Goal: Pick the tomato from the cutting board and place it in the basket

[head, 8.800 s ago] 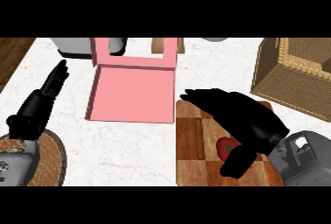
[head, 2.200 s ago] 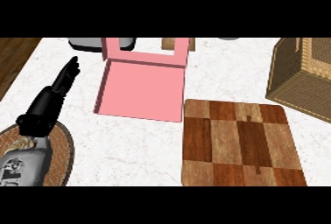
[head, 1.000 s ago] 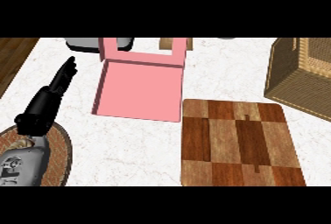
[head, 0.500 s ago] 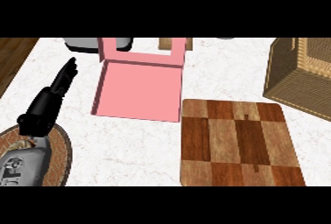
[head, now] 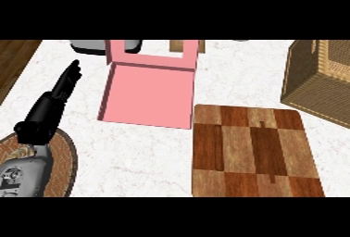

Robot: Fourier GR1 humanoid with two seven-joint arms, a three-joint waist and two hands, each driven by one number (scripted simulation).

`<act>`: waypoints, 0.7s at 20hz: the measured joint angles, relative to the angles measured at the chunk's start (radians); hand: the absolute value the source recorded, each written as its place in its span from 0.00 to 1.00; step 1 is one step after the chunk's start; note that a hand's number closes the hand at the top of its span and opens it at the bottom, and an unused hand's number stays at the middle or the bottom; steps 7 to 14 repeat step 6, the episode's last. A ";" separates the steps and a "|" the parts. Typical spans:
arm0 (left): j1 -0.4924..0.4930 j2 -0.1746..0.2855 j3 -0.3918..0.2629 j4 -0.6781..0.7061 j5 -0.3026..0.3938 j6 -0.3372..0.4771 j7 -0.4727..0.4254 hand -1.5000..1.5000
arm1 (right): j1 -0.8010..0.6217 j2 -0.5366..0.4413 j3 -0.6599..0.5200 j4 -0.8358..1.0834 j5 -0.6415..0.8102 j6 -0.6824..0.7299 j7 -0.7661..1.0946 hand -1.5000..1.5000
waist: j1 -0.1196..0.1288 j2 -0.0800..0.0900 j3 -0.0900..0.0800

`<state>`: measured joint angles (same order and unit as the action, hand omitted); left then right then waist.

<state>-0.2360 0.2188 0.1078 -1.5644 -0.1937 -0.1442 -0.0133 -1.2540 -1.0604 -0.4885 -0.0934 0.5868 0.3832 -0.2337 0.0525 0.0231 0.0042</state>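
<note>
The left hand [head: 49,107] rests open at the left, fingers straight and pressed together, pointing away. Then come the pink box [head: 147,95], the cutting board [head: 253,152] and, far right, the basket [head: 321,78]. Where the tomato lies or points, I cannot tell.

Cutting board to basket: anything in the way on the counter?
Nothing visible. Only counter surface lies between the cutting board and the basket. The pink box sits left of the board, off that line. Nothing shows on the board.
</note>
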 measured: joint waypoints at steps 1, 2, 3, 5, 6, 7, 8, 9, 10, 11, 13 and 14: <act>-0.003 0.000 0.000 -0.002 0.000 0.000 0.003 0.50 | -0.002 -0.015 -0.021 0.005 -0.020 -0.015 0.020 0.00 | 0.001 0.001 0.000; -0.009 -0.001 0.000 0.000 0.002 -0.001 0.004 0.50 | 0.006 -0.030 -0.042 0.011 -0.038 -0.031 0.031 0.00 | 0.000 0.003 0.001; -0.005 -0.001 -0.002 -0.006 0.004 -0.003 0.005 0.50 | 0.011 -0.048 -0.063 0.016 -0.057 -0.046 0.046 0.00 | 0.002 0.004 0.001; -0.006 -0.005 -0.002 -0.004 0.003 0.000 0.007 0.50 | 0.032 -0.079 -0.100 0.025 -0.092 -0.068 0.057 0.00 | -0.001 0.006 0.002; -0.011 -0.003 0.000 -0.006 0.006 -0.002 0.011 0.50 | 0.045 -0.095 -0.116 0.028 -0.107 -0.075 0.061 0.00 | -0.002 0.006 0.003; -0.011 -0.003 0.000 -0.006 0.006 -0.002 0.011 0.50 | 0.045 -0.095 -0.116 0.028 -0.107 -0.075 0.061 0.00 | -0.002 0.006 0.003; -0.011 -0.003 0.000 -0.006 0.006 -0.002 0.011 0.50 | 0.045 -0.095 -0.116 0.028 -0.107 -0.075 0.061 0.00 | -0.002 0.006 0.003; -0.011 -0.003 0.000 -0.006 0.006 -0.002 0.011 0.50 | 0.045 -0.095 -0.116 0.028 -0.107 -0.075 0.061 0.00 | -0.002 0.006 0.003; -0.011 -0.003 0.000 -0.006 0.006 -0.002 0.011 0.50 | 0.045 -0.095 -0.116 0.028 -0.107 -0.075 0.061 0.00 | -0.002 0.006 0.003; -0.011 -0.003 0.000 -0.006 0.006 -0.002 0.011 0.50 | 0.045 -0.095 -0.116 0.028 -0.107 -0.075 0.061 0.00 | -0.002 0.006 0.003; -0.011 -0.003 0.000 -0.006 0.006 -0.002 0.011 0.50 | 0.045 -0.095 -0.116 0.028 -0.107 -0.075 0.061 0.00 | -0.002 0.006 0.003; -0.011 -0.003 0.000 -0.006 0.006 -0.002 0.011 0.50 | 0.045 -0.095 -0.116 0.028 -0.107 -0.075 0.061 0.00 | -0.002 0.006 0.003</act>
